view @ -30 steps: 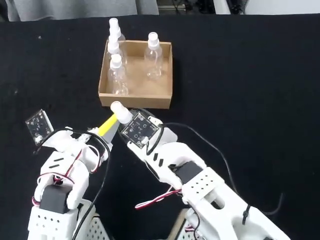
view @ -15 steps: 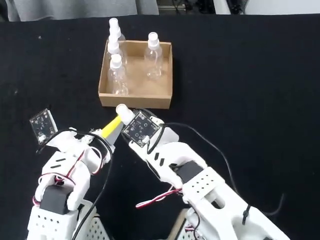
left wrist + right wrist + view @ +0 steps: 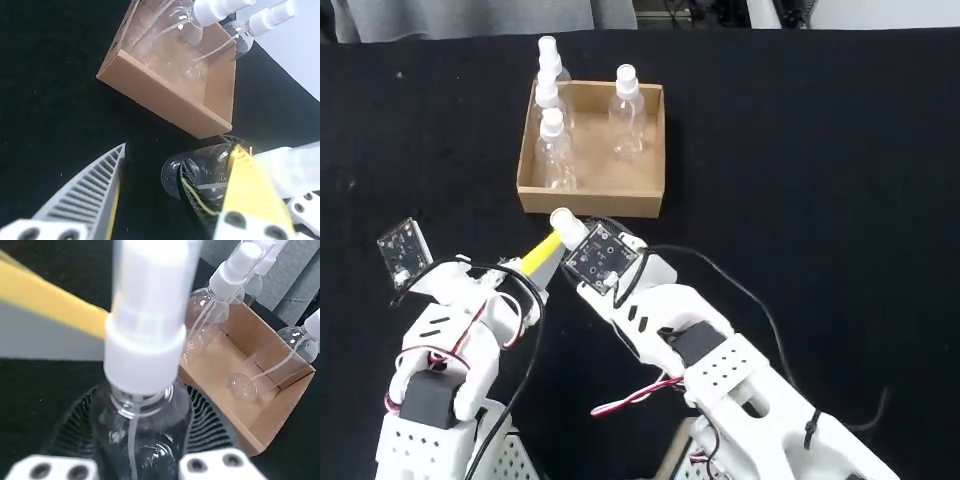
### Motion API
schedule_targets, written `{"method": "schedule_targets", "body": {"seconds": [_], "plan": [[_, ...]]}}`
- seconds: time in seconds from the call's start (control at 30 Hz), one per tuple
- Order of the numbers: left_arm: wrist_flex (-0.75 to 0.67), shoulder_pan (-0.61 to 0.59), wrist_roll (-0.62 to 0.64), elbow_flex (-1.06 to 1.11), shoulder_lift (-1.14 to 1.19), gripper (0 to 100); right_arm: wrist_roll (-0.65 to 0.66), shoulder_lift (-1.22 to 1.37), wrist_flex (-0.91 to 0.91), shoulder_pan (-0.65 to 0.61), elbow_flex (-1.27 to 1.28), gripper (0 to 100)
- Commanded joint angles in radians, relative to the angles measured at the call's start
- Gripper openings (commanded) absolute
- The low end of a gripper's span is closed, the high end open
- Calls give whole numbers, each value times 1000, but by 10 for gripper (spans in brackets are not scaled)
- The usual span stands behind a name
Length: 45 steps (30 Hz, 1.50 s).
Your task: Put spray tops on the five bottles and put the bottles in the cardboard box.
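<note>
Cardboard box (image 3: 590,198): upper centre of the high view, on black table (image 3: 820,150).
Contents: upright capped bottles (image 3: 553,145), three down the left side (whether the rearmost is inside cannot be told) and one at right.
Fifth bottle (image 3: 142,365): spray top fitted, just below the box front, clamped in right gripper (image 3: 142,432).
Left gripper (image 3: 177,150): jaws apart, beside that bottle.

White spray tops (image 3: 625,74) cap clear plastic bottles (image 3: 627,122) against a brown cardboard box (image 3: 590,203) and black tabletop (image 3: 820,150); white robot arms (image 3: 720,370) carry ribbed fingers, yellow-and-grey on the left arm, black on the right.
</note>
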Motion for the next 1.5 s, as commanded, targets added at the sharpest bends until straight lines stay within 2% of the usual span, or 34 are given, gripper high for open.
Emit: {"method": "schedule_targets", "body": {"seconds": [0.0,0.4,0.63,0.77,0.97,1.33,1.47], "plan": [[-5,-58,0,-56,-9,310,-8,-38,0,-3,-54,12],[-5,-81,0,-45,-9,310,-9,-39,0,-2,-59,12],[-5,-162,0,-45,-9,310,-26,-35,2,41,-91,12],[-5,-162,0,-44,-9,310,-124,-33,112,63,-168,12],[-5,-162,0,-42,-9,310,-187,-38,239,63,-254,12],[-137,-162,0,53,-9,310,-192,-33,250,80,-302,12],[-135,-162,0,53,-9,310,-193,-33,339,126,-380,12]]}}
